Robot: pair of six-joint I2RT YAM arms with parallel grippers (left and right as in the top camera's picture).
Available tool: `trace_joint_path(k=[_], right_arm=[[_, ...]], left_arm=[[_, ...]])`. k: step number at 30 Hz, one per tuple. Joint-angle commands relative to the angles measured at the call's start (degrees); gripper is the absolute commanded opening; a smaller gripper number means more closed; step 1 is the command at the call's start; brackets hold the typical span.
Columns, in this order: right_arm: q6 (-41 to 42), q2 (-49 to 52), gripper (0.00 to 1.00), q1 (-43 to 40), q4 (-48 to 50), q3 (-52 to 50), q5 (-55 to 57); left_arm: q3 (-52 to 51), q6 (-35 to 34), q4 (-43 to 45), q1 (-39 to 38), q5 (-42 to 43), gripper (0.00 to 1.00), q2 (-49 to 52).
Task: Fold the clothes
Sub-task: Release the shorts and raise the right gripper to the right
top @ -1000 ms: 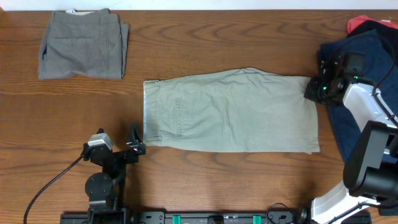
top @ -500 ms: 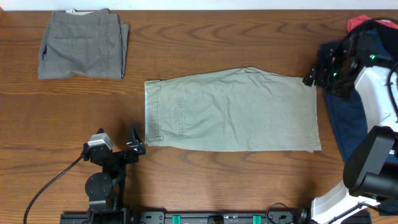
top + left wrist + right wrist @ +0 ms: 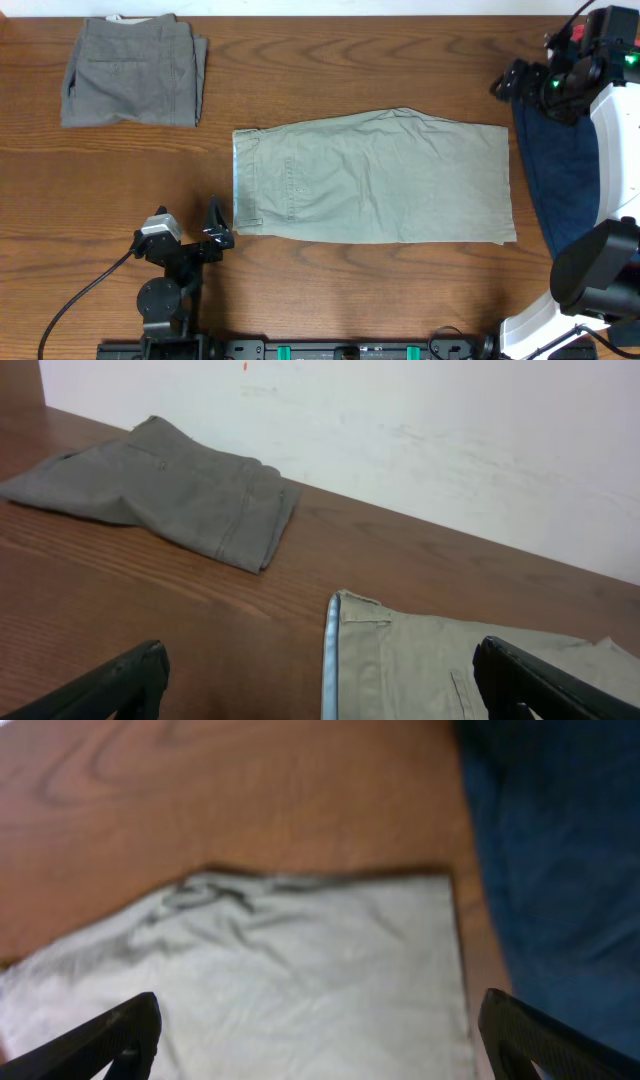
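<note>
The clothes in hand are pale khaki shorts (image 3: 375, 178), lying flat and folded lengthwise in the middle of the table, waistband to the left. The light blue inner waistband (image 3: 330, 660) shows in the left wrist view. My left gripper (image 3: 217, 222) rests open just off the waistband's near-left corner, holding nothing. Past the far right corner of the shorts (image 3: 300, 970), my right gripper (image 3: 508, 82) hovers open and empty, its view looking down on that corner.
Darker grey folded shorts (image 3: 133, 72) lie at the far left corner, also seen in the left wrist view (image 3: 170, 500). Navy blue shorts (image 3: 560, 170) lie along the right side beside the khaki hem, with a red cloth (image 3: 575, 38) behind them.
The right gripper has opened, let go of the shorts' far right corner, and drawn back and to the right. The left arm has not moved.
</note>
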Motion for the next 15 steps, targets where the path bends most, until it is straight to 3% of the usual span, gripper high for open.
trace_joint_path(k=[1, 15], right_arm=[[1.70, 0.24, 0.99, -0.48, 1.51, 1.46, 4.33], [1.84, 0.24, 0.99, -0.81, 1.42, 1.42, 4.48]], left_arm=[[-0.87, 0.13, -2.08, -0.11, 0.17, 0.98, -0.11], [-0.87, 0.13, -2.08, -0.11, 0.17, 0.98, -0.11]])
